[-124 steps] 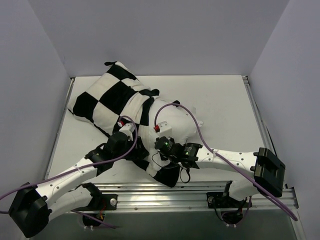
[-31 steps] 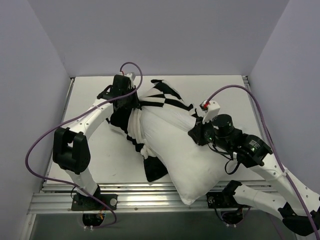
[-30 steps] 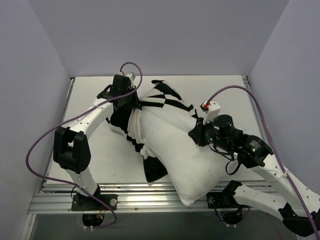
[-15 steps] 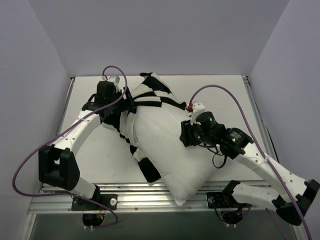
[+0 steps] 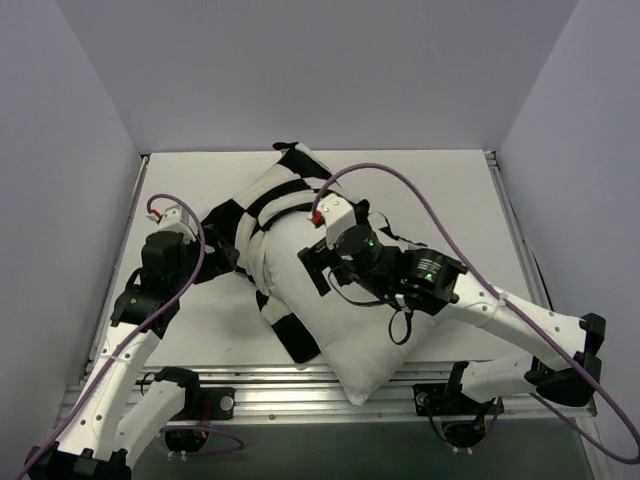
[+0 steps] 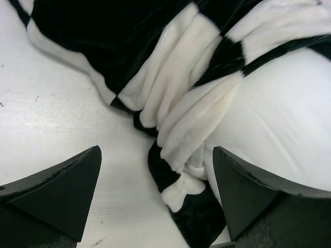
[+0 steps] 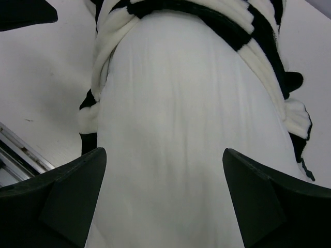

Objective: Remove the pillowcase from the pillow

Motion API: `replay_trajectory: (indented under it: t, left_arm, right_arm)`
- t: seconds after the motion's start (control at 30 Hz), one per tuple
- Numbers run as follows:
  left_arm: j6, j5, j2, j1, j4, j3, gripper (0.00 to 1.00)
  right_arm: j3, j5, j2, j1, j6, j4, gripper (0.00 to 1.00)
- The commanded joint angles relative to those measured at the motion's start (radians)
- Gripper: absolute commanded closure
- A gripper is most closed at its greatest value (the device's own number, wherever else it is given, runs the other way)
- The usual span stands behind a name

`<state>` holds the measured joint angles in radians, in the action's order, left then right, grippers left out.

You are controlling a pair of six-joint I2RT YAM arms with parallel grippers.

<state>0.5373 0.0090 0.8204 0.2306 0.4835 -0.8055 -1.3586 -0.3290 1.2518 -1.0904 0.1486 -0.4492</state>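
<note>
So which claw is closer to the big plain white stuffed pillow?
Right. The right claw is poised open right over the plain white stuffed pillow; the left claw sits off to its left, facing the bunched black-and-white checked fabric cover.

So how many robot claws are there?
2. The left gripper sits open beside the bunched pillowcase, at the left; the right gripper hangs open over the white pillow, mid-table. None hidden.
</note>
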Motion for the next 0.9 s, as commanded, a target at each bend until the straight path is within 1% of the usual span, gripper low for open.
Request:
replay_trajectory:
  t: [0.0, 0.1, 0.13, 0.2, 0.23, 0.3, 0.33, 0.43, 0.53, 0.6, 0.63, 0.67, 0.7, 0.73, 0.77, 0.8, 0.83, 0.87]
  left_arm:
    - [-0.01, -0.018, -0.046, -0.019, 0.082, 0.055, 0.04]
    - [0.003, -0.009, -0.05, -0.022, 0.089, 0.065, 0.03]
    - [0.006, -0.009, -0.049, -0.022, 0.09, 0.066, 0.03]
    - [0.006, -0.014, -0.046, -0.024, 0.093, 0.062, 0.03]
    - [0.004, -0.014, -0.043, -0.024, 0.098, 0.06, 0.03]
    - [0.004, -0.015, -0.047, -0.025, 0.099, 0.061, 0.03]
    - [0.006, -0.015, -0.053, -0.024, 0.104, 0.063, 0.03]
    - [0.007, -0.021, -0.066, -0.024, 0.106, 0.066, 0.03]
    - [0.009, -0.018, -0.063, -0.024, 0.102, 0.069, 0.03]
    - [0.009, -0.009, -0.056, -0.024, 0.09, 0.077, 0.03]
    - [0.01, 0.021, -0.052, -0.024, 0.083, 0.08, 0.03]
    - [0.01, 0.037, -0.049, -0.024, 0.072, 0.086, 0.03]
    - [0.01, 0.049, -0.047, -0.024, 0.061, 0.091, 0.03]
    - [0.01, 0.086, -0.044, -0.024, 0.032, 0.103, 0.03]
    - [0.01, 0.11, -0.04, -0.024, 0.012, 0.107, 0.03]
    - [0.013, 0.138, -0.032, -0.022, -0.008, 0.112, 0.03]
    - [0.016, 0.164, -0.021, -0.022, -0.054, 0.127, 0.03]
    - [0.03, 0.219, -0.018, -0.02, -0.087, 0.138, 0.03]
  right_arm:
    - [-0.011, -0.108, 0.136, -0.081, -0.067, 0.029, 0.09]
    - [-0.039, -0.123, 0.21, -0.133, -0.058, 0.047, 0.06]
    - [-0.048, -0.142, 0.266, -0.147, -0.05, 0.044, 0.05]
    - [-0.06, -0.191, 0.323, -0.164, -0.027, 0.038, 0.01]
    - [-0.063, -0.235, 0.378, -0.17, -0.021, 0.037, 0.0]
    - [-0.056, -0.284, 0.428, -0.169, -0.012, 0.038, 0.0]
    - [-0.042, -0.344, 0.476, -0.169, -0.012, 0.044, 0.0]
    - [-0.016, -0.398, 0.562, -0.154, -0.011, 0.061, 0.0]
    - [0.03, -0.426, 0.618, -0.105, 0.015, 0.095, 0.0]
    - [0.055, -0.414, 0.629, -0.054, 0.035, 0.11, 0.14]
    - [0.064, -0.394, 0.617, -0.039, 0.042, 0.128, 0.38]
    - [0.072, -0.371, 0.604, -0.025, 0.043, 0.139, 0.59]
    - [0.09, -0.313, 0.589, -0.003, 0.043, 0.155, 0.79]
    - [0.099, -0.273, 0.549, 0.006, 0.042, 0.19, 0.95]
    - [0.107, -0.233, 0.528, 0.014, 0.029, 0.205, 1.0]
    - [0.119, -0.147, 0.509, 0.018, 0.023, 0.219, 1.0]
    - [0.121, -0.109, 0.474, 0.026, 0.02, 0.24, 1.0]
    - [0.122, -0.075, 0.457, 0.03, 0.019, 0.248, 1.0]
